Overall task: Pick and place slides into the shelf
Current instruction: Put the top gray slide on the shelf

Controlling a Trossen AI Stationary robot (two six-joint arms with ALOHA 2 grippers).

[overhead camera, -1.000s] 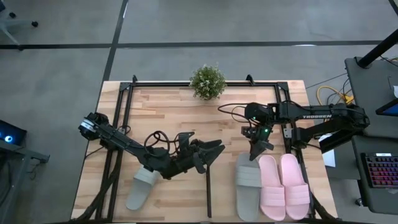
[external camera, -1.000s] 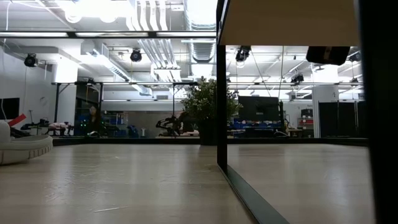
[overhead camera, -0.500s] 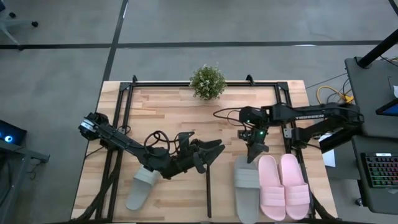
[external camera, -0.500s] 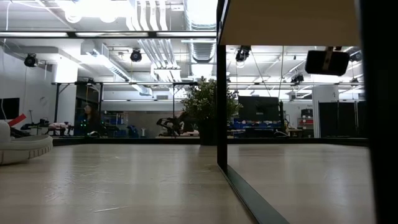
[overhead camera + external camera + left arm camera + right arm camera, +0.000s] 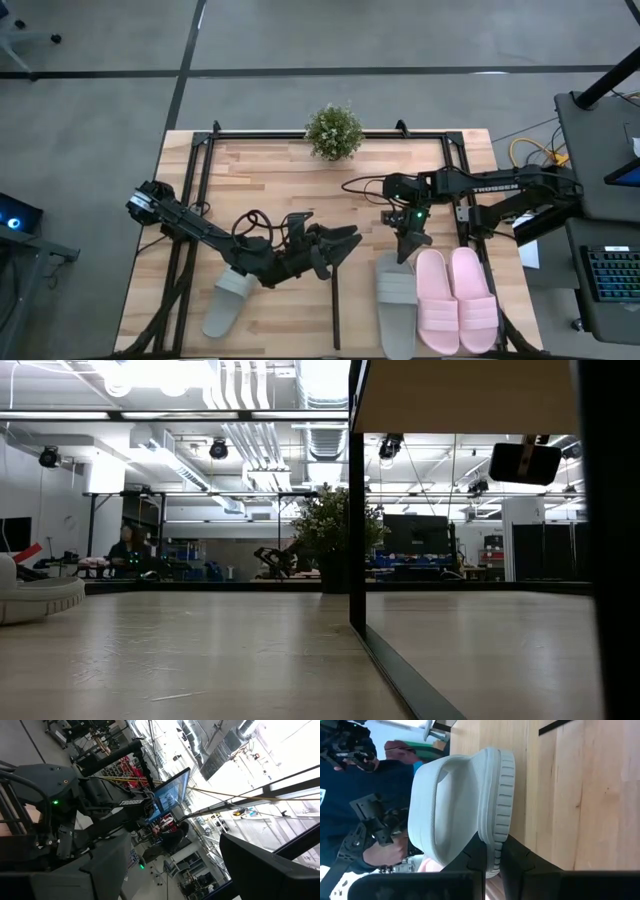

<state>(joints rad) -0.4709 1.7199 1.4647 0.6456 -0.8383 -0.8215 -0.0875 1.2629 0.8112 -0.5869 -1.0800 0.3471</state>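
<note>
Right gripper (image 5: pixel 406 252) clamped on toe rim of soft grey-green slide sandal (image 5: pixel 396 300), held still over tabletop's near-right part; placement ongoing. Left gripper (image 5: pixel 340 243) idle mid-table, fingers spread, empty.

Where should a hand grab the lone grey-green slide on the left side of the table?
Probably the strap edge of the lone grey-green slide, coming from above. It lies flat, sole down, so the raised strap is a graspable lip. The left hand is open high above the table, to the right of it.

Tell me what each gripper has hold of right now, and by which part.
The right gripper is shut on the grey-green slide, pinching the sole's rim at one end. The left gripper is open and holds nothing.
</note>
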